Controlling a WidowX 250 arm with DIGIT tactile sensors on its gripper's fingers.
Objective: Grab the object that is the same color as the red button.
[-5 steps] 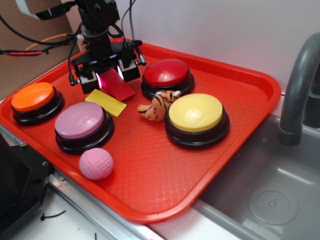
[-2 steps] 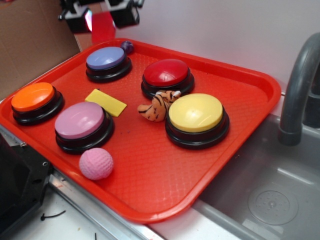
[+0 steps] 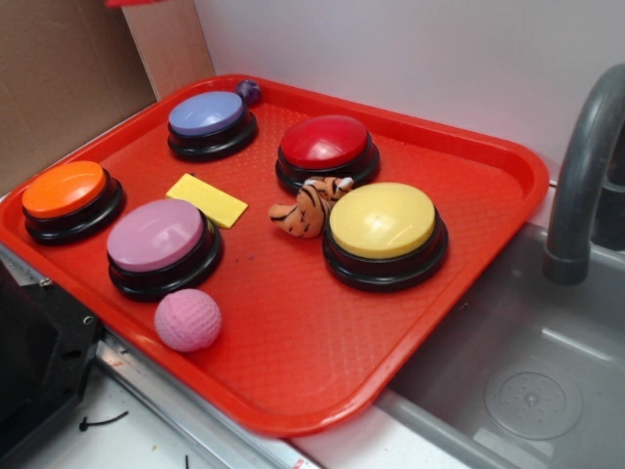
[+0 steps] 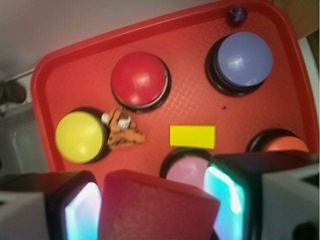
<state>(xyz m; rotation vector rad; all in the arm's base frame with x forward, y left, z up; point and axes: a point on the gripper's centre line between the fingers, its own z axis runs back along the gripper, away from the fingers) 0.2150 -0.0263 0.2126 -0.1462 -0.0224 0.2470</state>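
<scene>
The red tray (image 3: 469, 293) is taking up most of the scene, sitting beside a metal sink (image 3: 527, 391), and it is serving as the landmark for everything else. On the tray, five dome buttons are standing on black bases: the red button (image 3: 324, 142) toward the tray's far edge, a yellow button (image 3: 383, 221) nearer the sink side, a blue-purple button (image 3: 206, 114) at the far corner, a pink button (image 3: 156, 234) and an orange button (image 3: 64, 189) along the side away from the sink. Between them, a yellow block (image 3: 206, 199) is lying flat near the tray's middle, with a small toy tiger (image 3: 305, 208) just in front of the red button. A pink ball (image 3: 187, 319) is resting near the tray's front edge, and a tiny purple ball (image 3: 248, 92) is sitting at the far corner.

High above the tray, the gripper (image 4: 152, 207) is pinching the red block (image 4: 157, 207) from both sides; the fingers (image 4: 82, 212) are pressing against its flanks, so it is hanging clear of the tray. The grab appears done.
</scene>
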